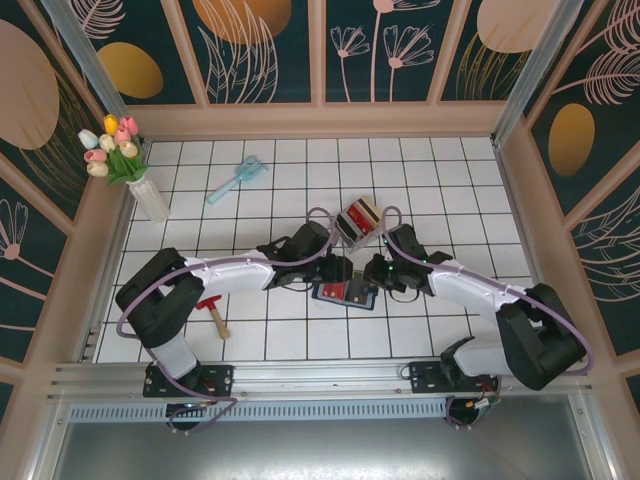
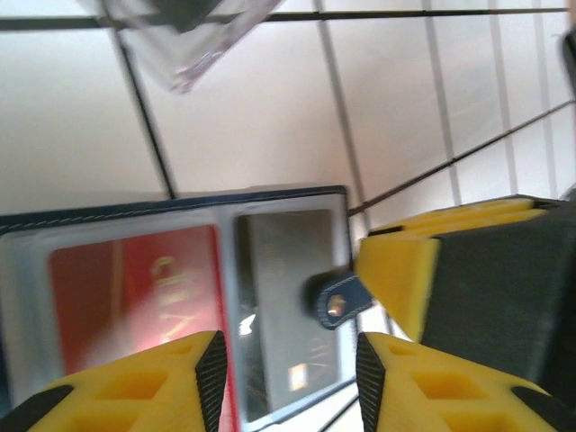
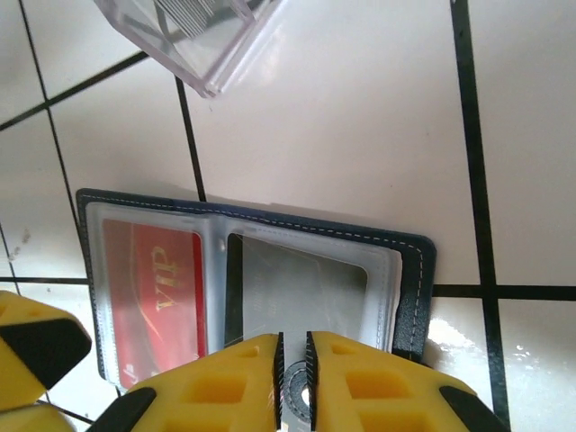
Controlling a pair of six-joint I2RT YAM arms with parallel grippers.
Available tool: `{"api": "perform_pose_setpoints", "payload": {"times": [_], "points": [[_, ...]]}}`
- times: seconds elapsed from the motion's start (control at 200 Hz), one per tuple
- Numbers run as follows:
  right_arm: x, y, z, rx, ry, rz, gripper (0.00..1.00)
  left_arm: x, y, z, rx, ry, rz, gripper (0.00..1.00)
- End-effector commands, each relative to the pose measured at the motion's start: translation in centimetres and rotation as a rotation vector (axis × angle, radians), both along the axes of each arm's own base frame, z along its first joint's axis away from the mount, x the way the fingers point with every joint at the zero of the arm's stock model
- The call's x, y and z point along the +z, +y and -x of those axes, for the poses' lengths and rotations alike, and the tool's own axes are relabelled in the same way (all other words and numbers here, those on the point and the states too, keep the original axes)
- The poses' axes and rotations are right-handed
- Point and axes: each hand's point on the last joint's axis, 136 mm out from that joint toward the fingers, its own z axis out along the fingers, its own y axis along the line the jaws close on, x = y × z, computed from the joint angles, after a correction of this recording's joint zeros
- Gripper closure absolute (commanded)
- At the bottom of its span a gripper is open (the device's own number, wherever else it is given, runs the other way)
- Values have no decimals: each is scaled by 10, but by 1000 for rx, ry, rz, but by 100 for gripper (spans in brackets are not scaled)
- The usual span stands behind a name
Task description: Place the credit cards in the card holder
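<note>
The card holder (image 1: 344,292), a navy wallet, lies open on the white tiles between both grippers. A red VIP card (image 3: 157,292) sits in its left pocket and a dark credit card (image 3: 301,288) in the right one. My right gripper (image 3: 294,382) stands at the wallet's near edge, open by only a narrow slit. The snap tab (image 3: 297,405) lies flat behind that slit, not pinched. My left gripper (image 2: 288,382) hovers open over the dark card (image 2: 288,297) with nothing between its fingers. More credit cards (image 1: 364,211) stand in a clear rack (image 1: 350,226) just beyond.
The rack's clear corner (image 3: 193,45) is close above the wallet. A vase of tulips (image 1: 140,185) stands at the far left, a light blue brush (image 1: 237,180) behind the arms and a small hammer (image 1: 213,315) by the left arm. Wooden walls ring the tiled floor.
</note>
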Motion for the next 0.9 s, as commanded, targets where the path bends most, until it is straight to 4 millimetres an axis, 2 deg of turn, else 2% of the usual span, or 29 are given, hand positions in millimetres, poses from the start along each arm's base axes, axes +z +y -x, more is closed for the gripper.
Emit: {"api": "perform_pose_setpoints", "payload": {"times": [0.0, 0.035, 0.125, 0.18, 0.435, 0.611, 0.896], "points": [[-3, -13, 4, -48, 29, 51, 81, 30, -21, -1, -53, -4, 106, 58], [-7, -16, 6, -57, 42, 63, 81, 17, -22, 0, -58, 25, 85, 58], [-15, -17, 13, -55, 67, 61, 81, 3, -21, 3, -56, 59, 59, 59], [-18, -23, 9, -80, 75, 51, 81, -3, -23, 4, -61, 74, 51, 59], [-29, -20, 13, -66, 101, 44, 85, -22, -24, 4, -55, 116, 1, 60], [-32, -21, 15, -62, 107, 43, 85, -41, -17, 5, -40, 131, -72, 60], [-38, -19, 16, -54, 119, 44, 86, -55, -21, 14, -80, 158, -110, 63]]}}
